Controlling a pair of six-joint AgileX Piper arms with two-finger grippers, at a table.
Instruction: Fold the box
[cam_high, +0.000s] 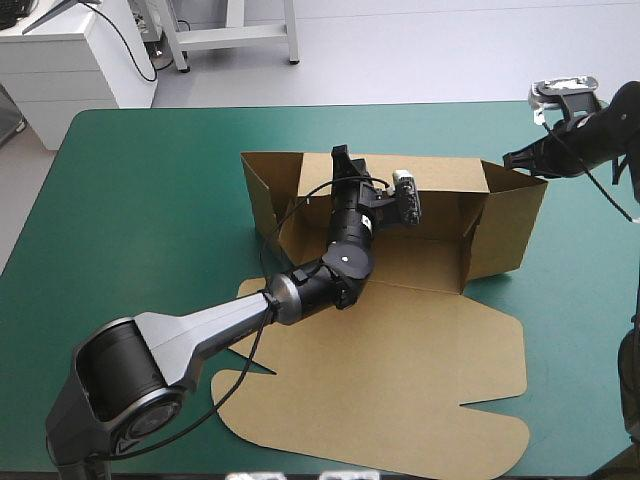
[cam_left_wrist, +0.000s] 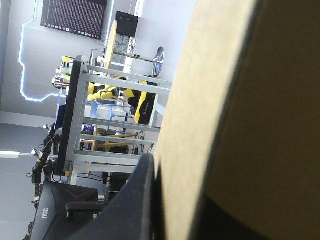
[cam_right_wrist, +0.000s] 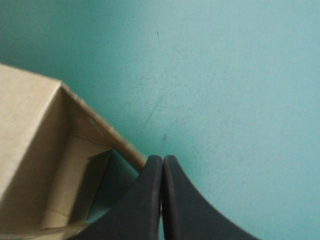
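The box lies about the middle of the teal-green cover, half built. Its back wall and its two side walls stand up, and the lid lies flat toward the near edge of the table.

I judge the step in hand to be raising and tucking the walls. My left gripper reaches over the tray to the top edge of the back wall. In the left wrist view one black finger rests against the board, and a dark curve on the other side looks like the second finger. So I believe my jaws are pinched on the wall with the sheet between them.

My right gripper is at the far right corner of the box. Its fingers are pressed together into one point and grasp nothing. The tip is close against the rim of the right side wall — I cannot tell if it touches.

The next move, I think, asks for a firm hold on the back wall while the pointed right gripper pushes the side wall or its flap inward.

The board is plain brown, matt and stiff, with sharp creases and rounded lid corners — thin enough to bend if I squeeze too hard. The cover is smooth and a little marked.
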